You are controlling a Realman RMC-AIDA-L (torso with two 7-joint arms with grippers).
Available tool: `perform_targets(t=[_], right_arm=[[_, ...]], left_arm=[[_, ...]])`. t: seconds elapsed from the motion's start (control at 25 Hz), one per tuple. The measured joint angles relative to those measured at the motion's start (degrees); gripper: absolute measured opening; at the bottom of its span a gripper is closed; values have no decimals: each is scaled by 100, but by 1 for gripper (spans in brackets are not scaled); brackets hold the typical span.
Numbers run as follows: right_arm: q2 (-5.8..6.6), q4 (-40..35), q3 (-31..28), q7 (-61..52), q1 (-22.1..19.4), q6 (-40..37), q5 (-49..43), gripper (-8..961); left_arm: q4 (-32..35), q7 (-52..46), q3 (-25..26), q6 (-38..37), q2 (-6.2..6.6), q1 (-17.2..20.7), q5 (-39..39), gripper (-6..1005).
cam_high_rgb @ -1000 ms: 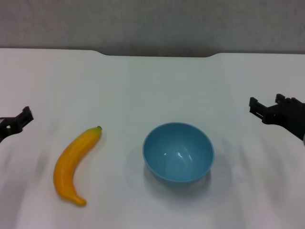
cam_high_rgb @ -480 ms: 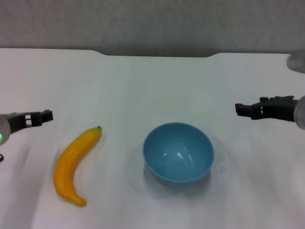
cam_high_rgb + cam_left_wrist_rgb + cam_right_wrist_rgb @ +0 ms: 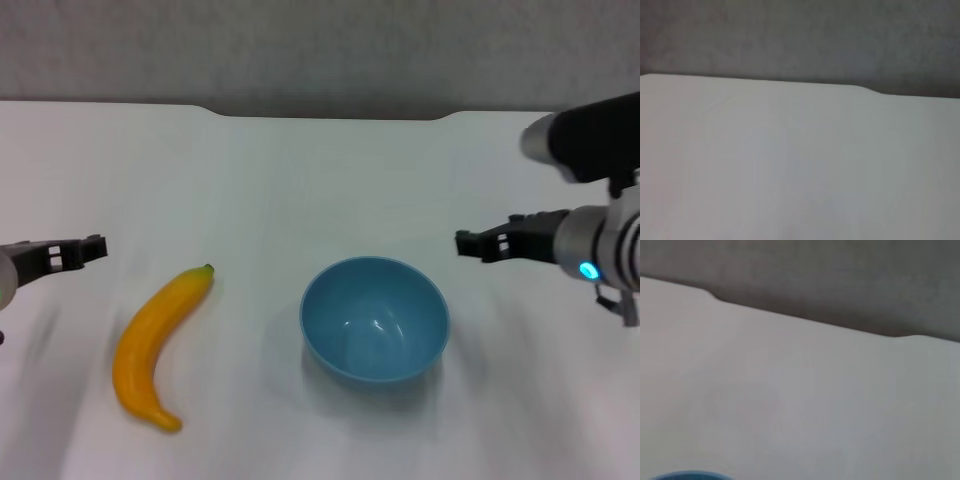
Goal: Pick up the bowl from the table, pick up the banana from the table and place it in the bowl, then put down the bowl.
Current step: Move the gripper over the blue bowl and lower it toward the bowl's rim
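Head view, landmark: the light-blue bowl (image 3: pixel 374 321) stands upright on the white table (image 3: pixel 320 180), nothing in it.
Head view, banana: the banana (image 3: pixel 155 345) lies flat on the table to the bowl's left, apart from it; its long axis runs from the dark stem tip nearest the bowl, on the far side, down to the blunt end nearer the robot.
Head view, right gripper: the right gripper (image 3: pixel 468 243) hangs to the right of the bowl and a little beyond its rim, fingers pointing in toward it, touching nothing; I cannot tell whether they are spread or closed.
Head view, left gripper: the left gripper (image 3: pixel 92 247) sits well left of the bowl, just beyond the banana's stem end, holding nothing; finger state cannot be told.
Left wrist view: only bare table and its notched far edge.
Right wrist view: the bowl's blue rim (image 3: pixel 690 475) just shows at one edge, the rest is table.
Key relation: the right arm looks nearer the bowl, the left nearer the banana.
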State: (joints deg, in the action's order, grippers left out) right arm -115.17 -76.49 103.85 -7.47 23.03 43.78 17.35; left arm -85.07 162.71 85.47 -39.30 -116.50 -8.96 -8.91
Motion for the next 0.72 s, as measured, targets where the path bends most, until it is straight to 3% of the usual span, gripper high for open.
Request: perform_targets(t=[0.72], right_arm=[[-27, 490, 1014, -843, 67, -578, 33, 735]], left_arm=[[199, -20, 78, 175, 5, 131, 25, 864]])
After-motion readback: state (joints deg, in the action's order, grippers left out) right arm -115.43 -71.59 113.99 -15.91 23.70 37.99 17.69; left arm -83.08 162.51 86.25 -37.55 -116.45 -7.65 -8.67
